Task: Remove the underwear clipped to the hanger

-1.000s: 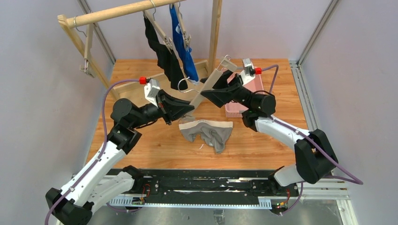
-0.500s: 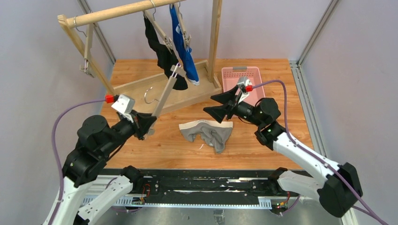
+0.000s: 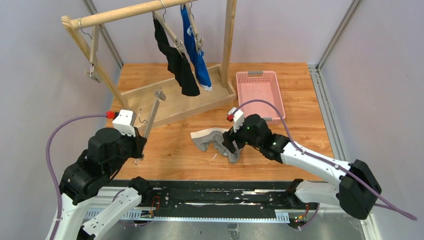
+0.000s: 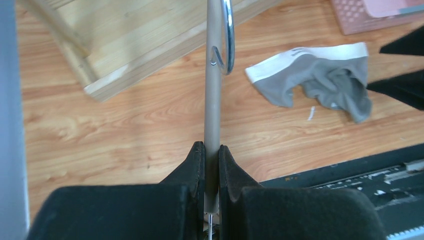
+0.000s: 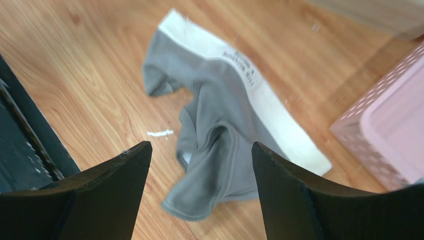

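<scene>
Down at the near left of the table (image 3: 170,155), got the left gripper (image 3: 136,148) clenched tight on the low end of a hanger (image 3: 151,116), holding it tilted up and away toward the rack. From that wrist cam, can see both fingers (image 4: 197,160) squeezing the grey bar, with a metal hook (image 4: 227,35) curling off further up.

Just right of that, roughly mid-table, got the grey underwear (image 3: 206,140) lying crumpled on the wood, clear of any hanger, white waistband along its far edge. Hovering over its right half: the right gripper (image 3: 231,142), jaws spread wide and gripping nothing, just cloth showing in the gap from the wrist cam. The tips don't touch the fabric. Also spotted a tiny white scrap (image 5: 160,133) on the wood just beside the cloth on its near side.

Further back on the right, got a pink basket (image 3: 257,95) sitting near the far side of that arm.

Far left to centre, a wooden rack (image 3: 130,12), with the black underwear (image 3: 176,60) and the blue underwear (image 3: 192,45) clipped to two more hangers (image 3: 169,31) on the rail, black on the left, blue right up against it.
</scene>
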